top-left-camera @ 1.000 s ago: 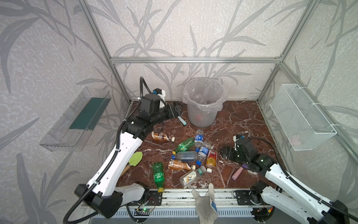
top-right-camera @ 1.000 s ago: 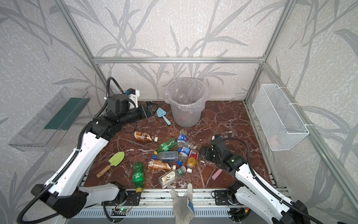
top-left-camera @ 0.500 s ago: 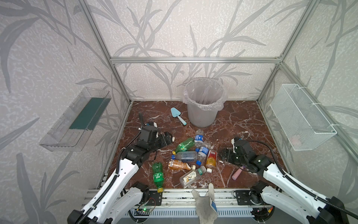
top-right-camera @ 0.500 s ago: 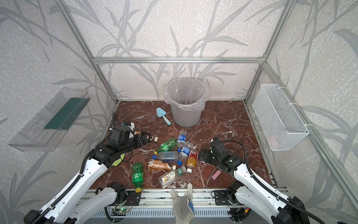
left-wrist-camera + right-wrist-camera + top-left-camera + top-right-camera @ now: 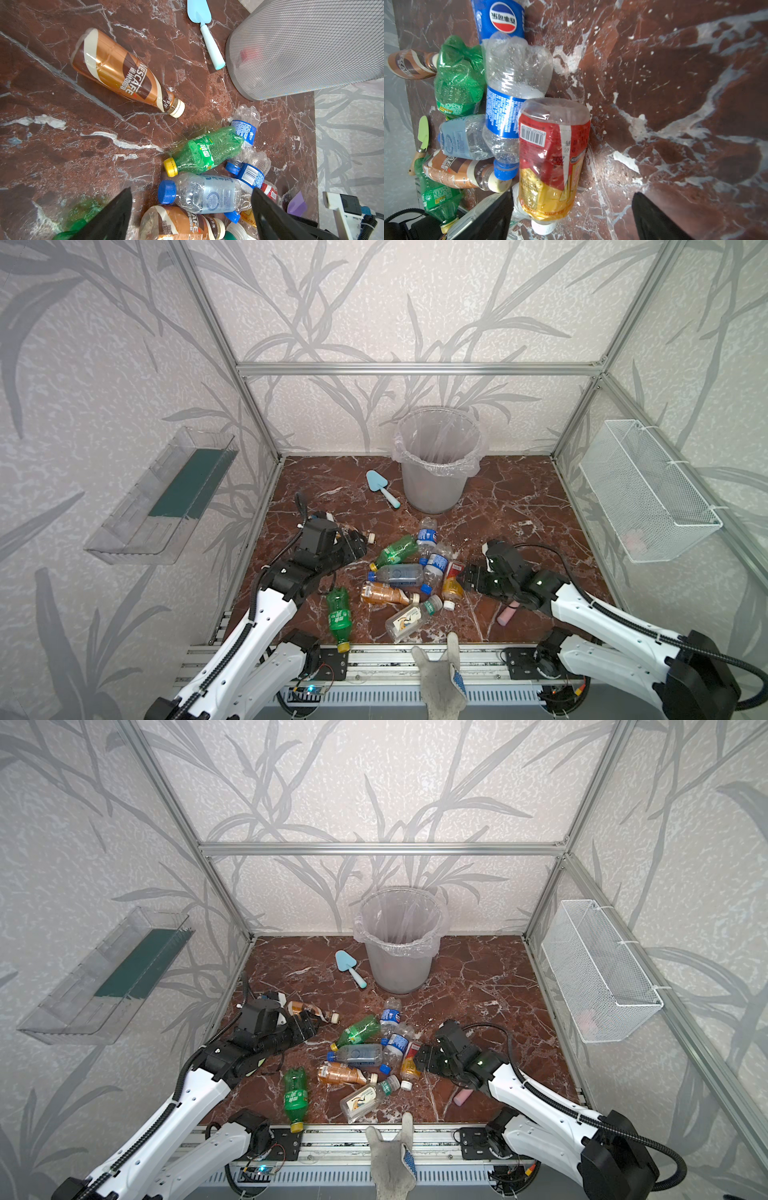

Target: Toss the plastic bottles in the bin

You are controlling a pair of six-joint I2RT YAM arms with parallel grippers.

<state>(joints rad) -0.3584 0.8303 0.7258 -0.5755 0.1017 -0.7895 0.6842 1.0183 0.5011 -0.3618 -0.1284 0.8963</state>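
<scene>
Several plastic bottles lie in a heap mid-floor: a green one [image 5: 395, 549], a clear blue-capped one [image 5: 399, 573], a Pepsi one [image 5: 426, 533] and a red-and-yellow one [image 5: 453, 580]. A brown coffee bottle [image 5: 116, 70] lies apart at the left. The bin [image 5: 436, 472] stands at the back. My left gripper [image 5: 357, 545] hangs open, well above the floor left of the heap, by the brown bottle, holding nothing. My right gripper [image 5: 467, 578] is open at the heap's right edge; the red-and-yellow bottle's [image 5: 552, 155] cap end lies between its fingers, ungripped.
A light-blue trowel [image 5: 382, 488] lies left of the bin. A pink handle [image 5: 508, 616] shows under the right arm. A green bottle [image 5: 338, 616] and a white-labelled one [image 5: 409, 618] lie near the front rail. On the side walls hang a wire basket [image 5: 648, 497] and a clear tray [image 5: 166, 493].
My left arm swung down from beside the bin at the back to well above the floor by the brown bottle. My right gripper crept slightly toward the heap.
</scene>
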